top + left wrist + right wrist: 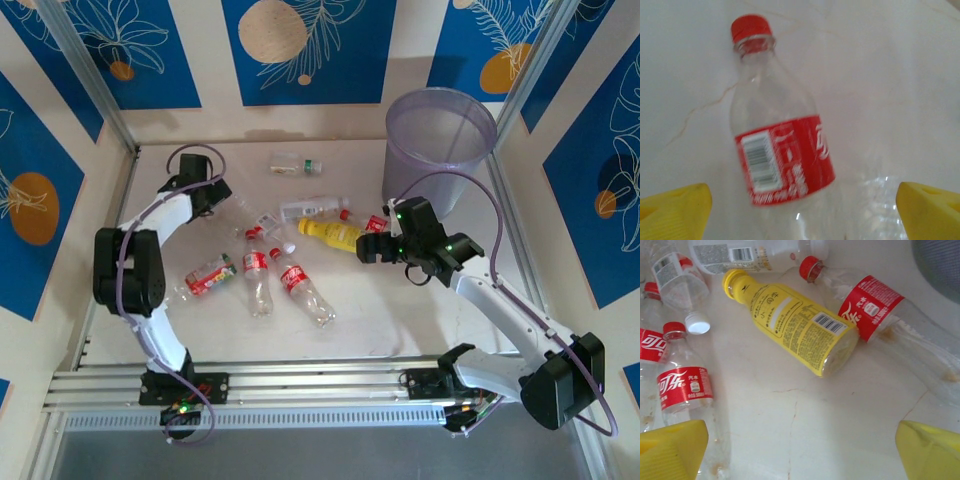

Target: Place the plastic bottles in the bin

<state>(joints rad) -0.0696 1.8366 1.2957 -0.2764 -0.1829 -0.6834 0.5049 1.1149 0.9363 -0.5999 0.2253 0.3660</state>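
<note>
Top external view: the bin [421, 178] stands upright at the back right of the surface [420, 320], and the plastic bottles all lie on their sides near the middle. A green-capped clear bottle [292, 165] lies farthest back, apart from the rest. A white-labelled clear bottle [312, 207] lies just behind the yellow bottle [330, 232], and three red-labelled bottles [258, 275] are scattered to their left. The left arm [150, 225] reaches to the cluster's left edge. The right arm [500, 300] reaches to its right edge, close in front of the bin.

Left wrist view: the left jaws are spread wide, their yellow fingertips [675, 210] at the lower corners. A red-capped bottle [777, 150] with a red label lies on the surface between them, cap pointing away, untouched by either tip. The picture is soft, so the bottle's lower end is hard to make out.

Right wrist view: the right jaws are also spread, with the fingertips [672, 450] low in the corners and bare surface between them. Beyond lies the yellow bottle [792, 322], its base just beside another red-labelled bottle [875, 310] on its right. A white cap [698, 323] lies to the left, seemingly on a crumpled bottle [675, 275].
</note>
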